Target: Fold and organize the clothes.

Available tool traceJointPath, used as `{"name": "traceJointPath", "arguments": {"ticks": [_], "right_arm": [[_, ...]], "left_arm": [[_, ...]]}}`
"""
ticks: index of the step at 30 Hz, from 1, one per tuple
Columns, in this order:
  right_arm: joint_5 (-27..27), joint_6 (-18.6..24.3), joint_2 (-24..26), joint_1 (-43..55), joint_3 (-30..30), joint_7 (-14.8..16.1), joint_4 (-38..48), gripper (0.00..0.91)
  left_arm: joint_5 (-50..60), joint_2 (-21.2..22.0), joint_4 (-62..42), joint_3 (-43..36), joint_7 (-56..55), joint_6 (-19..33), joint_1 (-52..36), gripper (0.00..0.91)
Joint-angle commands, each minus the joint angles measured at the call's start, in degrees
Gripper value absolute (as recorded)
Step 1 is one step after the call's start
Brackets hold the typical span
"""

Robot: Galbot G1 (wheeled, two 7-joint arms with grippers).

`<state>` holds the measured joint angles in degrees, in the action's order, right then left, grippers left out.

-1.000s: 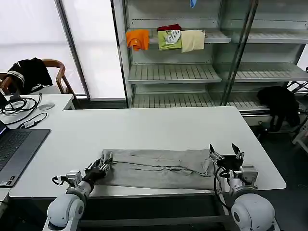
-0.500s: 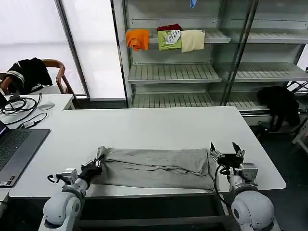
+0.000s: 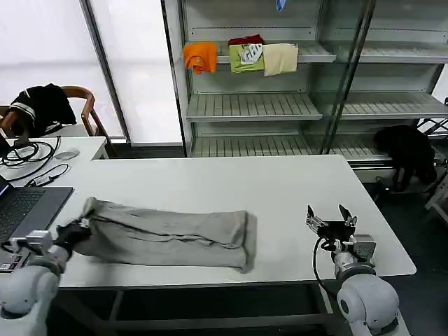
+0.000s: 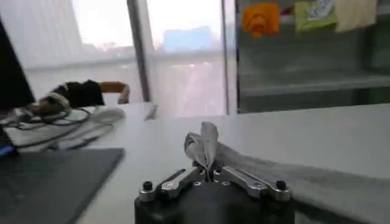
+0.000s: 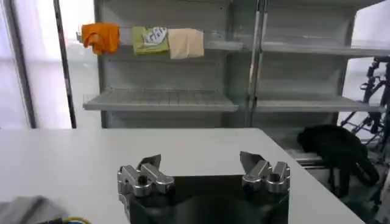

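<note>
Now | one shirt (image 3: 168, 238) | left tool (image 3: 75, 229) pinching it | right tool (image 3: 330, 220) wide.

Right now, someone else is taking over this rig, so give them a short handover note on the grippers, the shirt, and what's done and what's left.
Left gripper: shut on one end of the grey shirt, at the table's left front edge near the laptop.
Right gripper: open, holding nothing, above the table's right front corner, apart from the shirt.
Shirt: lies as a long narrow band across the table's left front part, bunched at the pinched end.
Done: lengthwise fold, by its look.
Left: fold the band shorter, then put it away.
</note>
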<state>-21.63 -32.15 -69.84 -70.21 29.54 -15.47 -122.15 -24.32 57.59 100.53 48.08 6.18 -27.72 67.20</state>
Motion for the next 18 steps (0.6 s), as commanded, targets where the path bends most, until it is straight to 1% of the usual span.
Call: {"name": "traceJointPath", "arguments": {"ticks": [1, 3, 5, 7, 8, 9, 12, 14, 18], "right_arm": [[-0.1, 0.1, -0.3, -0.3, -0.1, -0.2, -0.1, 0.907], [0.0, 0.1, -0.6, -0.5, -0.2, -0.3, -0.5, 0.907], [0.0, 0.0, -0.7, -0.6, -0.2, -0.4, -0.8, 0.907], [0.1, -0.1, -0.8, -1.1, 0.1, -0.5, -1.3, 0.907], [0.1, -0.1, -0.8, -1.2, 0.2, -0.5, -1.4, 0.907], [0.1, 0.0, -0.7, -1.6, 0.4, -0.5, -1.5, 0.907], [0.2, 0.2, -0.7, -2.7, 0.8, -0.6, -1.7, 0.907], [0.4, 0.6, -0.7, -3.5, 1.1, -0.5, -1.7, 0.907], [0.5, 0.8, -1.1, -4.4, 1.6, -0.7, -2.2, 0.907]], "left_arm": [[-0.1, -16.1, -6.8, 9.1, 0.5, 1.2, -2.7, 0.0], [0.9, -15.0, -4.8, 8.6, 0.6, 1.1, -2.5, 0.01], [1.4, -12.8, -0.9, 7.6, 0.3, 0.8, -1.9, 0.0], [1.8, -10.0, 3.4, 6.0, 0.2, 0.3, -0.9, 0.01], [1.9, -9.2, 4.6, 5.2, 0.1, 0.1, -0.6, 0.0], [2.3, -8.2, 5.8, 4.3, 0.1, 0.1, -0.1, 0.01], [3.8, -5.6, 10.3, 0.6, 0.0, -0.1, 1.2, 0.01], [3.9, -3.9, 13.3, -3.2, -0.6, -0.7, 1.8, 0.01], [5.3, -1.9, 18.6, -11.1, -1.7, -1.8, 1.8, 0.01]]}}
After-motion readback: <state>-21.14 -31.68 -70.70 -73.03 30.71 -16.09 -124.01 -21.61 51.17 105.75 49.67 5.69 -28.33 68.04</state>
